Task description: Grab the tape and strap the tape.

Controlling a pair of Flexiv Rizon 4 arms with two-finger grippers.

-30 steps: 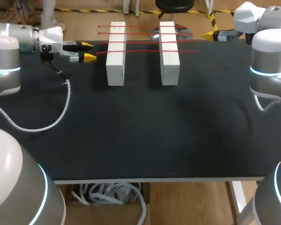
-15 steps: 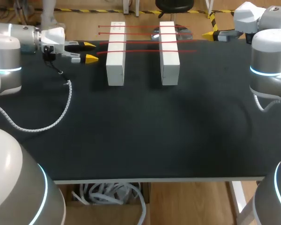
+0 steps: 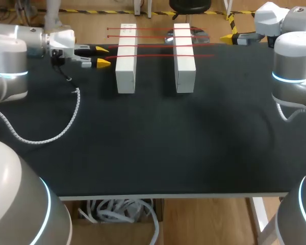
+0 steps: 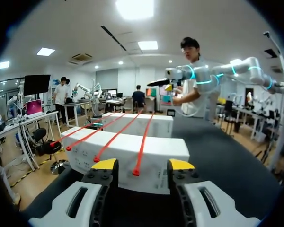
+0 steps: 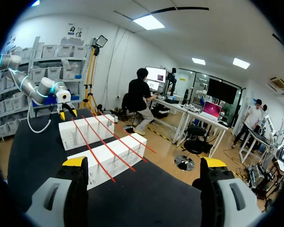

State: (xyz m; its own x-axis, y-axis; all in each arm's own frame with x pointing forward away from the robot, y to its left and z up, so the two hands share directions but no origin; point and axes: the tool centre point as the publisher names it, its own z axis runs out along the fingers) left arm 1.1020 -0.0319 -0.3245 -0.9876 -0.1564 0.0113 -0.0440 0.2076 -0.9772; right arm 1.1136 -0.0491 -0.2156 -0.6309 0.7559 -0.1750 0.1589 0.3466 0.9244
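Two white blocks, the left block (image 3: 126,58) and the right block (image 3: 184,57), stand side by side at the table's far side. Several red tape strips (image 3: 158,55) lie stretched across both. My left gripper (image 3: 103,56) is level with the nearest strip's left end, just left of the left block. In the left wrist view the left gripper (image 4: 142,165) is open, and that strip's end (image 4: 136,172) hangs between its fingers without touching either. My right gripper (image 3: 229,38) sits at the far right edge, wide open and empty (image 5: 144,163), well back from the blocks (image 5: 109,163).
A white coiled cable (image 3: 56,130) from my left arm loops over the table's left part. The black tabletop (image 3: 158,143) stretches in front of the blocks toward the near edge.
My left gripper has moved right toward the left block, bringing its fingertips around the end of the nearest red strip. The right arm has stayed where it was.
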